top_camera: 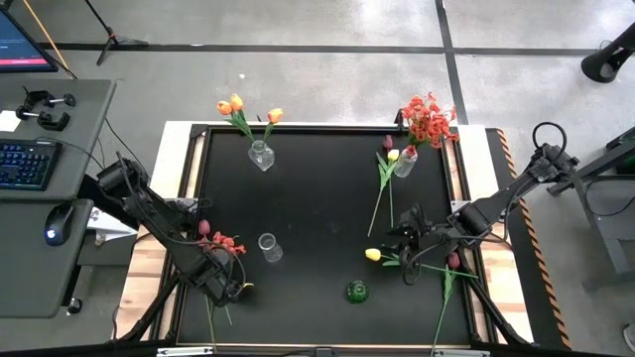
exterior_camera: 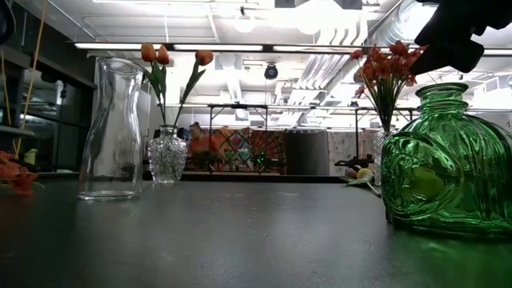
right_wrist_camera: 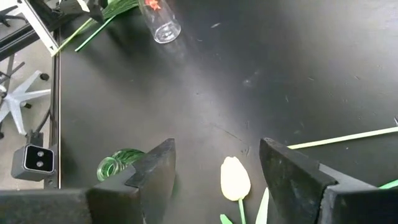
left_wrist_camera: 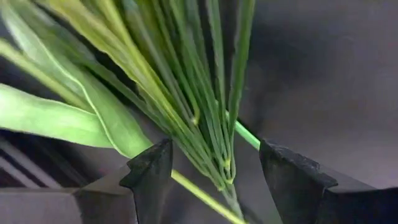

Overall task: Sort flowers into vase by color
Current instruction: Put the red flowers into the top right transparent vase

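Artificial flowers on thin green stems lie and stand across the black surface (top_camera: 317,188). Three orange tulips (top_camera: 236,105) stand in a clear cut-glass vase (top_camera: 261,156) at the far left. A red-orange blossom spray (top_camera: 429,119) fills a clear vase (top_camera: 405,164) at the far right, with a dark pink tulip (top_camera: 388,143) and a small yellow tulip (top_camera: 393,156) lying just beside it.

The left gripper (left_wrist_camera: 211,171) sits low at the near left edge, its jaws spread wide on either side of a bundle of green stems and leaves (left_wrist_camera: 180,93); they are not pressing on it. A pink tulip and red blossoms (top_camera: 220,239) lie beside that arm.

The right gripper (right_wrist_camera: 217,165) hovers at the near right, jaws apart and holding nothing, above a loose yellow tulip head (right_wrist_camera: 235,178). Another dark pink tulip (top_camera: 453,262) lies nearby.

An empty clear glass carafe (top_camera: 269,248) and a squat green glass bottle (top_camera: 357,292) stand near the middle front.
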You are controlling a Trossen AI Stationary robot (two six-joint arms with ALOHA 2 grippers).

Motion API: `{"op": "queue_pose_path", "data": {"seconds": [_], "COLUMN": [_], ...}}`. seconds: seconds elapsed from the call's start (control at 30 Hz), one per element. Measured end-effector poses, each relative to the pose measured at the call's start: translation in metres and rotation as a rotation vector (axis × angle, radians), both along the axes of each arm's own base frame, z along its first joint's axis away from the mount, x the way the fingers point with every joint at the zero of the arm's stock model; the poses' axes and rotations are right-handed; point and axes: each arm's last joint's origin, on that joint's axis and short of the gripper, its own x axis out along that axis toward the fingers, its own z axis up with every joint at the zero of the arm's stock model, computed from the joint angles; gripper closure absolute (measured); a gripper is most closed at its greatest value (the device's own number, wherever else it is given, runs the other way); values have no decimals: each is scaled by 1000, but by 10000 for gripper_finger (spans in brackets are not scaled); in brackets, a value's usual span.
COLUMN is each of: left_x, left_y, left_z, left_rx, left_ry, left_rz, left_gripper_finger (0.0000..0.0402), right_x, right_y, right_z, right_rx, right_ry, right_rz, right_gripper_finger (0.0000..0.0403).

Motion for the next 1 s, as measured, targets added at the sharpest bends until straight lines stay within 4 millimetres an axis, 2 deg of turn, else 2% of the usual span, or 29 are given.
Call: {"op": "queue_pose_path", "data": {"seconds": [0.17, 0.27, 0.37, 0.57, 0.67, 0.8, 1.0], "left_x": [-1, -2, -3, -2, -2, -1, 0], "left_y": [1, 0, 0, 0, 0, -1, -2], "left_z": [-2, -2, -1, -2, -3, -7, -11], "left_rx": [-12, -26, -31, -21, -13, -3, -5], "left_ry": [23, 45, 51, 39, 41, 52, 75], "left_rz": [10, 14, 11, 14, 14, 16, 22], "left_gripper_finger": [173, 187, 218, 307, 334, 340, 324], "right_x": [0, 0, 0, 0, 0, 0, 0], "right_y": [0, 0, 0, 0, 0, 0, 0], "right_z": [0, 0, 0, 0, 0, 0, 0], "right_rx": [0, 0, 0, 0, 0, -1, -1], "right_ry": [0, 0, 0, -1, 0, 0, 0], "right_rz": [0, 0, -1, -1, -1, -1, -1], "right_gripper_finger": [181, 181, 181, 181, 181, 181, 181]}}
